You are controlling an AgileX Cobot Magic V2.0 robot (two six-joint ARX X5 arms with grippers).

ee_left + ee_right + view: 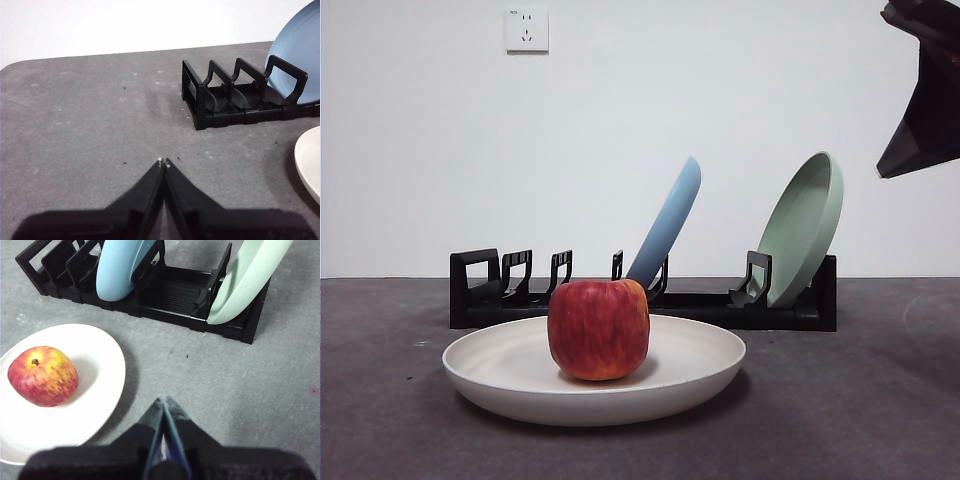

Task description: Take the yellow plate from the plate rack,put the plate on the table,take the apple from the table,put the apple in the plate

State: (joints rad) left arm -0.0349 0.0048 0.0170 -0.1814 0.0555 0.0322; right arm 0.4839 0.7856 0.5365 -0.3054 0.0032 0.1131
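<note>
Apple on yellow plate.

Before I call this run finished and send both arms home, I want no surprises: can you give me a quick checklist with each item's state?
1. Blocky red apple sits in the cream round plate: ok.
2. Plate lies flat on the dark grey table: ok.
3. Left gripper shut, holding nothing: ok.
4. Right gripper shut, holding nothing: ok.
5. Light blue plate and sage green plate lean in the black slotted rack: ok.
</note>
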